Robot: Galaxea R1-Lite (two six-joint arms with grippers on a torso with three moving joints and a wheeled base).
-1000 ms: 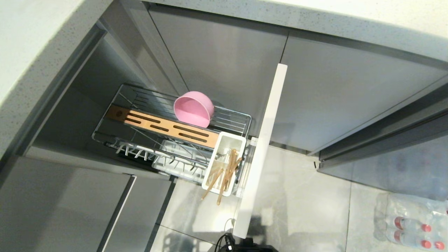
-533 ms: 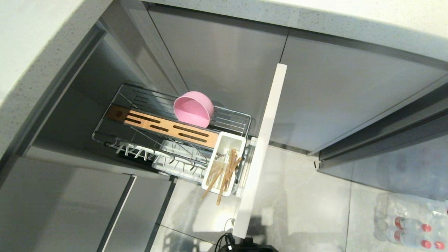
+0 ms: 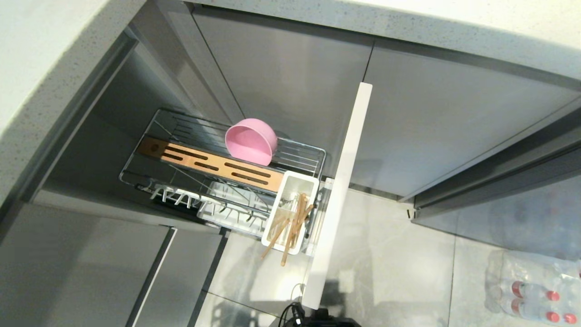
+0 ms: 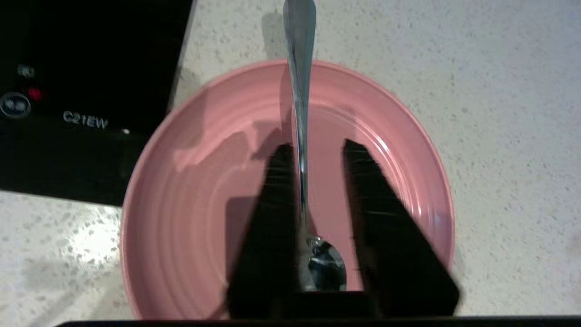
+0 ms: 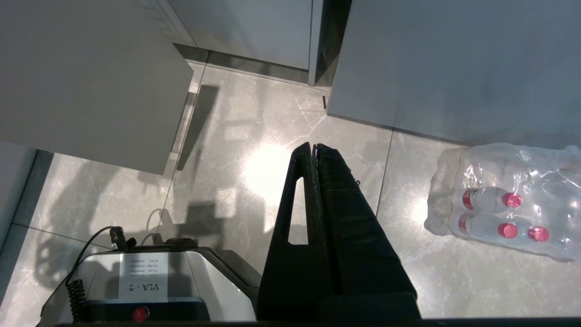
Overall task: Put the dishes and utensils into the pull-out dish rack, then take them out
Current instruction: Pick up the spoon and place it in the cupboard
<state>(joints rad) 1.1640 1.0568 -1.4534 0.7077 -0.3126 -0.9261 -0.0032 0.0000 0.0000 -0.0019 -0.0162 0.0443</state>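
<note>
A flat pink plate (image 4: 204, 190) lies on the speckled counter in the left wrist view, with a silver spoon (image 4: 299, 91) resting on it, handle pointing away. My left gripper (image 4: 317, 145) hangs just above the plate, open, the spoon's stem alongside one finger. In the head view the pull-out dish rack (image 3: 324, 156) stands drawn out of the cabinet. A pink bowl (image 3: 251, 141) sits tilted on its wires and wooden chopsticks (image 3: 290, 231) stand in its white utensil cup (image 3: 297, 184). My right gripper (image 5: 313, 146) is shut and empty above the floor.
A black cooktop (image 4: 81, 91) borders the plate on the counter (image 4: 499, 91). The rack's pale front panel (image 3: 345, 181) juts out over the tiled floor. A shrink-wrapped pack of water bottles (image 5: 508, 200) lies on the floor by my right arm, near my base (image 5: 136, 281).
</note>
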